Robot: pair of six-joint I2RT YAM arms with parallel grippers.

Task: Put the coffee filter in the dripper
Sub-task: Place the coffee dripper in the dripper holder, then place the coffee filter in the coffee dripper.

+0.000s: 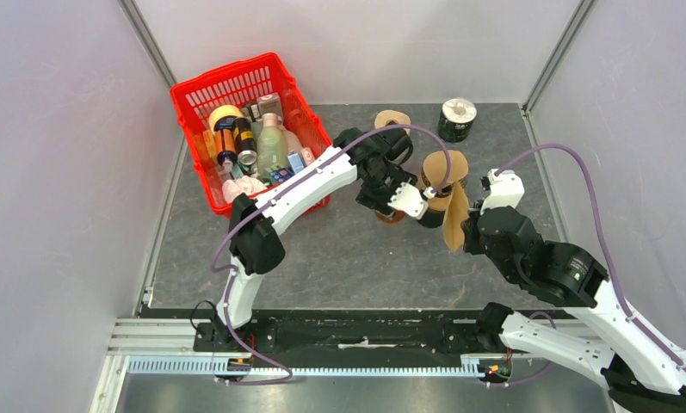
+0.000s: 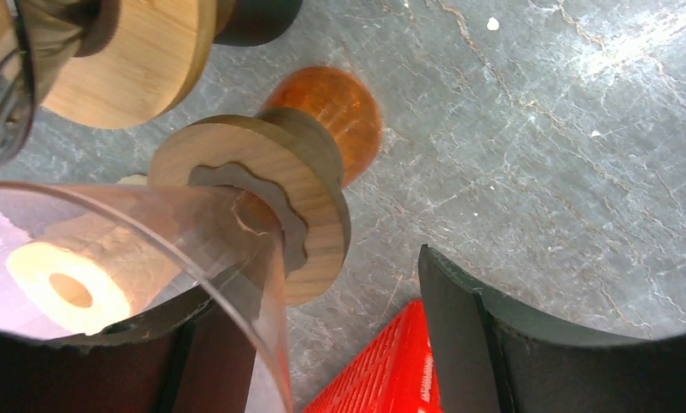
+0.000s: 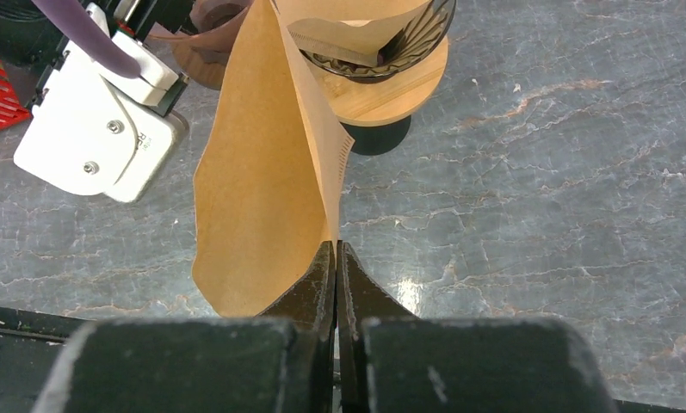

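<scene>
My right gripper [image 1: 466, 225] [image 3: 335, 245] is shut on the bottom edge of a brown paper coffee filter [image 1: 454, 219] [image 3: 266, 163] and holds it upright above the table. Just beyond it a glass dripper with a wooden collar [image 1: 445, 168] [image 3: 382, 60] stands on a dark base, with a filter inside [image 3: 356, 26]. My left gripper [image 1: 382, 200] [image 2: 322, 301] is open beside a second clear glass dripper [image 2: 150, 249] with a wooden collar [image 2: 270, 198] and an amber base [image 2: 335, 112]. Its glass rim lies against the left finger; the right finger [image 2: 528, 344] stands apart.
A red basket [image 1: 193, 95] full of bottles and cans stands at the back left; its corner shows between my left fingers [image 2: 382, 370]. A black tin with a white lid [image 1: 457, 119] and a brown object [image 1: 392, 118] sit at the back. Grey walls surround the table.
</scene>
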